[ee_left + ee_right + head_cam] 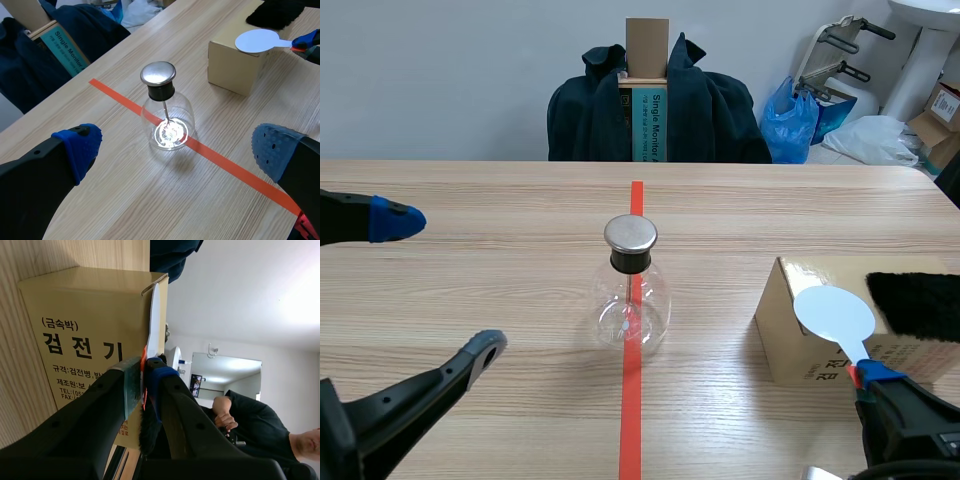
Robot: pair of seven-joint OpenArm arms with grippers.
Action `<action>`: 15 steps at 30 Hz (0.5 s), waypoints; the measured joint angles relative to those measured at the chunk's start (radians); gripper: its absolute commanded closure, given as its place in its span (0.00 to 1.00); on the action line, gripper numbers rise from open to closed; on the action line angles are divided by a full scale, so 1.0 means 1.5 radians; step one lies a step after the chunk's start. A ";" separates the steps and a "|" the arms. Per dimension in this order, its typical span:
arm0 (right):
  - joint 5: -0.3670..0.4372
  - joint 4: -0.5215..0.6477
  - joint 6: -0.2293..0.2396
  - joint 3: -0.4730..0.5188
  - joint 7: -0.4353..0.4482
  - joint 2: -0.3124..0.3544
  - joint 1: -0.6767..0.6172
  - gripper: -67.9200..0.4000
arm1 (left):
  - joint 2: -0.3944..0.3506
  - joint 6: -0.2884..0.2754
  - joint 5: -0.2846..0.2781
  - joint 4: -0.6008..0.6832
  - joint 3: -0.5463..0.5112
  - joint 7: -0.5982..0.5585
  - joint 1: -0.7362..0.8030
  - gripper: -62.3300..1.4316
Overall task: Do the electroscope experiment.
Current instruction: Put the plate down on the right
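The electroscope, a clear glass flask with a round metal cap, stands mid-table on the orange tape line. My left gripper is open to its left, nothing held; in the left wrist view the flask stands just ahead of the wide-apart blue pads. My right gripper is shut on the handle of a white round paddle, whose disc lies over a cardboard box. In the right wrist view the paddle runs edge-on from the right gripper along the box.
A black furry cloth lies on top of the box at the right. Across the table stands a chair draped with a dark jacket, holding a tall carton. A blue bag and clutter sit behind. A person shows in the right wrist view.
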 measured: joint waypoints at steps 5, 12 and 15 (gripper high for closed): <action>0.000 0.000 0.000 0.000 -0.005 0.000 0.000 0.68 | 0.000 0.000 0.000 0.000 0.000 -0.011 0.000 0.00; 0.000 0.000 0.000 0.000 -0.005 0.000 0.000 0.08 | 0.000 0.000 0.000 0.000 0.000 -0.019 0.000 0.00; 0.000 0.000 0.000 0.000 -0.005 0.000 0.000 0.01 | 0.000 0.000 0.000 0.000 0.000 -0.019 0.000 0.00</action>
